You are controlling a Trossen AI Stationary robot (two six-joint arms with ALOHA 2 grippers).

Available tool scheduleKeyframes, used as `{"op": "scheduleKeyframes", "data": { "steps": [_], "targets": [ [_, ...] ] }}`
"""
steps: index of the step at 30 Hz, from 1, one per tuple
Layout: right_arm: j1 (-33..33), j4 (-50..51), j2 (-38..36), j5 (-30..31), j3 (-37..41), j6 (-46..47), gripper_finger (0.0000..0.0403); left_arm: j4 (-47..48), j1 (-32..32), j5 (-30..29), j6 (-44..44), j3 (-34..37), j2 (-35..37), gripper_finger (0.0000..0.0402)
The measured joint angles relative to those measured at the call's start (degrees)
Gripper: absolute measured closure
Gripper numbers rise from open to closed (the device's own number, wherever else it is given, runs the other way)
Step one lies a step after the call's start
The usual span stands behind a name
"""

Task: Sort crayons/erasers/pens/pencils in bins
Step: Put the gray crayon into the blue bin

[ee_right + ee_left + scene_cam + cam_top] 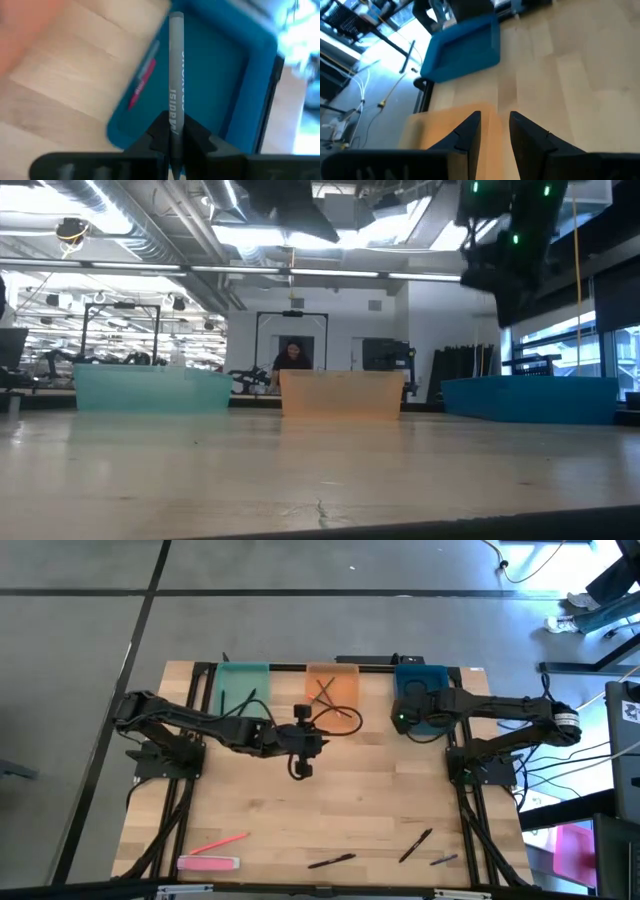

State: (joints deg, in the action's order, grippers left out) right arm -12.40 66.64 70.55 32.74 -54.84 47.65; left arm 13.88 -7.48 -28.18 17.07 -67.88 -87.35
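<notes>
Three bins stand along the far edge: the teal bin (243, 690), the orange bin (332, 690) with crossed pencils (325, 691) inside, and the blue bin (421, 688). My right gripper (408, 712) hovers at the blue bin's near end, shut on a grey crayon (175, 75). A pink-red stick (142, 82) lies in the blue bin (215, 75). My left gripper (495, 125) is open and empty, just near of the orange bin (440, 132). By the near edge lie a pink pencil (215, 843), the eraser (208, 863) and two black pens (332, 861), (415, 845). My right gripper pinches the grey crayon between its two fingers at one end (173, 125). The crayon runs along the fingers and sticks out past them, its free end (176, 19) above the blue bin. It is lifted clear of the bin and the table.
A short purple-grey stick (443, 860) lies near the right pen. A dark stick (246, 700) lies in the teal bin. A cable (340, 721) loops beside my left gripper. Bare wood (360, 800) spans the table's middle. A person (292, 356) sits in the room behind.
</notes>
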Motion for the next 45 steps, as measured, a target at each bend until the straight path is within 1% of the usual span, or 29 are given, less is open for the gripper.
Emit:
{"op": "scheduleKeyframes", "data": {
  "steps": [6,12,16,21,26,39,45],
  "targets": [
    [-8.77,-7.72,0.24,-6.48,6.07,-0.39,0.0369,0.3,-2.32,-0.03,-0.16,0.0,3.32,0.0308],
    [-15.58,-12.86,0.28,-7.49,9.35,-2.18,0.0369,0.87,-3.8,-0.08,-0.35,0.0,4.63,0.0308],
    [-18.39,-19.43,0.33,-9.71,11.77,-5.74,0.0369,1.42,-4.32,-0.07,-0.36,0.0,4.72,0.0308],
    [-20.59,-23.78,1.56,-11.7,13.82,-7.42,0.0369,1.95,-4.91,-0.07,-0.39,0.0,4.72,0.0308],
    [-21.87,-24.13,4.44,-11.9,15.07,-7.64,0.0369,2.2,-5.39,-0.05,-0.39,0.0,4.72,0.0308],
    [-23.46,-25.42,10.44,-11.88,15.08,-7.88,0.0369,2.45,-5.3,-0.07,-0.39,0.0,4.71,0.0308],
    [-23.44,-26.14,10.94,-11.9,15.08,-7.75,0.0364,3.27,-5.3,-0.07,-0.39,0.0,4.7,0.0308]
  ]
}}
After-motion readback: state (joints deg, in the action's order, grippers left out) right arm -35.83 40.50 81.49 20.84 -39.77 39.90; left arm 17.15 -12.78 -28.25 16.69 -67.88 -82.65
